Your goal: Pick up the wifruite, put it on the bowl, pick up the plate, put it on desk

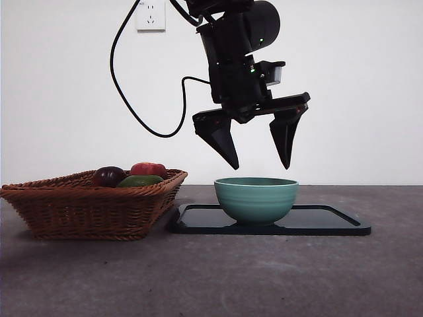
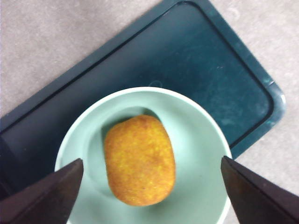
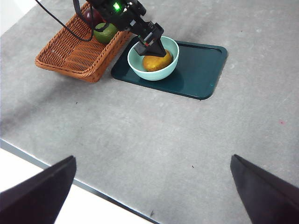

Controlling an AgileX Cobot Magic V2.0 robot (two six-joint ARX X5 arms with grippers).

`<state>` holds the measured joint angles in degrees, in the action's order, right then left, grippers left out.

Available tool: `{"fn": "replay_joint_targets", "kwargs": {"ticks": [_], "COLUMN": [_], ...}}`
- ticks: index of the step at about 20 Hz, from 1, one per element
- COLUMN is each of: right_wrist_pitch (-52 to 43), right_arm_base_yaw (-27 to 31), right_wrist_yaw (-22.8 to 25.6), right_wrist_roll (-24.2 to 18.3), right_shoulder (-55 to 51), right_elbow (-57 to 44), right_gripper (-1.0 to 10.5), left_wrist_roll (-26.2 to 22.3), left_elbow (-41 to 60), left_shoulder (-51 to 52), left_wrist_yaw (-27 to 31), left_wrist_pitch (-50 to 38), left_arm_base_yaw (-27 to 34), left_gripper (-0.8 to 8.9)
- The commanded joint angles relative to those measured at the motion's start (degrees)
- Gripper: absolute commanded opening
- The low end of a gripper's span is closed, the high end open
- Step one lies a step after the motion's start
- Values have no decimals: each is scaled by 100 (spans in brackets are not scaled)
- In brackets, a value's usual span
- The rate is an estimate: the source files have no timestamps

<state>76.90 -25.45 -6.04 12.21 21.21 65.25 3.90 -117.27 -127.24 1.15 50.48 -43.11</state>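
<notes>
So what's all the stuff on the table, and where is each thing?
wifruite: one, brownish-orange, lying inside the bowl.
bowl: one, mint green, standing on the tray.
tray: one, dark, flat on the desk beside the basket.
basket: one, brown wicker, on the desk.
dark purple fruit: one, in the basket.
red fruit: one, in the basket.
green fruit: one, in the basket.
desk: one, grey, under everything.
wall socket: one, white, on the wall.
left gripper: black, open, hanging above the bowl.
right gripper: black, open, high above bare desk, away from the bowl.
</notes>
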Motion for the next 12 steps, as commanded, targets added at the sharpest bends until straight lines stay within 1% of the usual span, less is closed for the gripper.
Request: {"fn": "replay_joint_targets", "kwargs": {"ticks": [1,12], "right_wrist_pitch": [431,428], "right_arm_base_yaw": [-28,-28], "right_wrist_yaw": [2,0], "right_wrist_roll": [-17,-20], "right_shoulder": [-7,-7], "right_elbow": [57,57], "right_gripper": [544,544], "left_wrist_roll": [-175,-219], "left_elbow": [-188,-188], "left_shoulder": [-192,-302], "left_wrist_yaw": [-4,15], "left_wrist_pitch": [-103,-118], "left_arm_base_yaw": [4,24], "left_gripper": [455,455]}}
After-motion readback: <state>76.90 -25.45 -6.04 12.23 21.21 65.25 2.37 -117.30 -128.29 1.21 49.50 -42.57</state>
